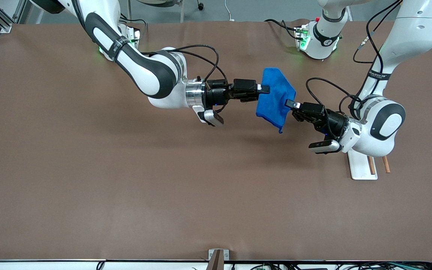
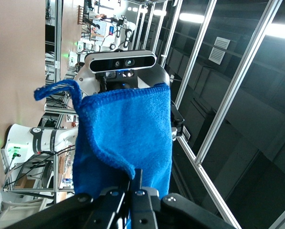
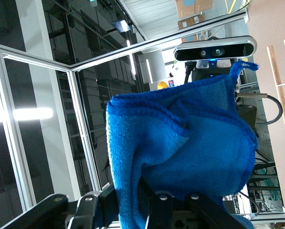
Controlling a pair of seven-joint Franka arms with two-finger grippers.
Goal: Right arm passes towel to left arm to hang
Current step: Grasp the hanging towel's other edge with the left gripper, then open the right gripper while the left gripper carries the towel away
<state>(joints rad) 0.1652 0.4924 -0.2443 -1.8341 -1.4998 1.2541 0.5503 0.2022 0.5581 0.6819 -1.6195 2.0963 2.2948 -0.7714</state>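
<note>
The blue towel (image 1: 274, 98) hangs in the air between the two grippers, over the middle of the table. My right gripper (image 1: 264, 89) is shut on a thick fold at the towel's edge toward the right arm's end. My left gripper (image 1: 290, 104) is shut on the edge toward the left arm's end. In the left wrist view the towel (image 2: 125, 138) rises from my closed fingers, with its corner loop (image 2: 56, 90) sticking out. In the right wrist view a bunched fold of towel (image 3: 180, 148) sits between the fingers.
A white tray with two wooden rods (image 1: 362, 167) lies on the table under the left arm's wrist, nearer to the front camera than the towel. Its rods (image 3: 277, 81) also show in the right wrist view. The brown table (image 1: 126, 180) has wide bare room.
</note>
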